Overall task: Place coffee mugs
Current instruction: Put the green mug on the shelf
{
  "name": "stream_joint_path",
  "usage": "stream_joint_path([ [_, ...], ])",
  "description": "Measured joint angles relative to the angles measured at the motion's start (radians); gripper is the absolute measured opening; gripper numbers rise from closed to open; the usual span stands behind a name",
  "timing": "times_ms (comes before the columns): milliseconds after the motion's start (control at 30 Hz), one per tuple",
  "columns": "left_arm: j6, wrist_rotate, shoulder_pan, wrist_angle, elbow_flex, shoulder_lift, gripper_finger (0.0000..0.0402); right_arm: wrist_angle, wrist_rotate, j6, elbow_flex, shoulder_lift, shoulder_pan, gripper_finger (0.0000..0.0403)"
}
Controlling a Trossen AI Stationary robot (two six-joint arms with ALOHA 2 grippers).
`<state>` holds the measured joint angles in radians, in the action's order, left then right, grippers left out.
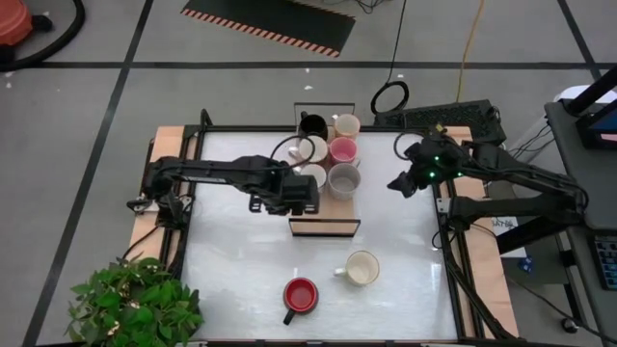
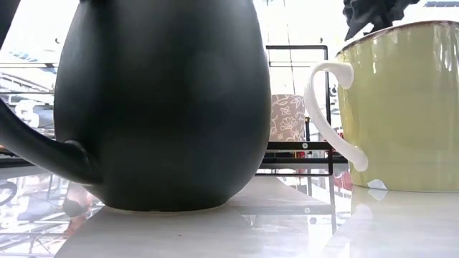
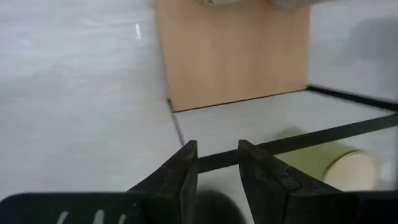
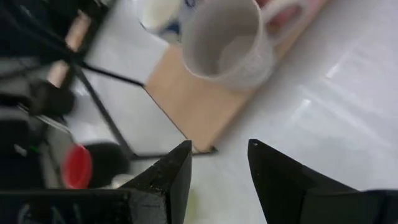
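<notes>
Several mugs stand on the long light-wood tray (image 1: 323,225): black (image 1: 313,123), cream (image 1: 347,125), white (image 1: 310,149), pink (image 1: 342,151), grey (image 1: 344,180) and one more white. A cream mug (image 1: 362,268) and a mug that is red inside and dark outside (image 1: 301,296) stand upright on the table nearer the front; both fill the low view, the cream mug (image 2: 401,107) and the dark one (image 2: 165,100). My left gripper (image 1: 310,200) is only a little open at the tray's left side, over its bare near end. My right gripper (image 1: 398,183) is open and empty to the right of the tray.
The tray's black wire frame (image 3: 348,127) stands up around its near end. A potted plant (image 1: 130,304) sits at the table's near left corner. White tabletop (image 1: 231,270) lies bare to the left of the two loose mugs.
</notes>
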<state>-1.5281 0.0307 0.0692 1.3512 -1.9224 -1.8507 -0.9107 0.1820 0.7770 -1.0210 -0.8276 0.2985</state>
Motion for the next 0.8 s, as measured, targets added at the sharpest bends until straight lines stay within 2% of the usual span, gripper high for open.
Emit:
stream_joint_path([
  [267, 0.205, 0.032, -0.028, 0.01, 0.0, 0.004, 0.0118, 0.074, 0.029, 0.257, -0.001, 0.058, -0.045, 0.015],
  [500, 0.269, 0.038, 0.011, 0.015, 0.0, 0.004, 0.0118, 0.077, 0.023, 0.435, -0.001, 0.054, -0.16, 0.015],
  [800, 0.315, 0.113, 0.087, 0.062, 0.0, 0.004, 0.0118, 0.156, -0.183, 0.654, -0.001, -0.001, -0.412, 0.015],
])
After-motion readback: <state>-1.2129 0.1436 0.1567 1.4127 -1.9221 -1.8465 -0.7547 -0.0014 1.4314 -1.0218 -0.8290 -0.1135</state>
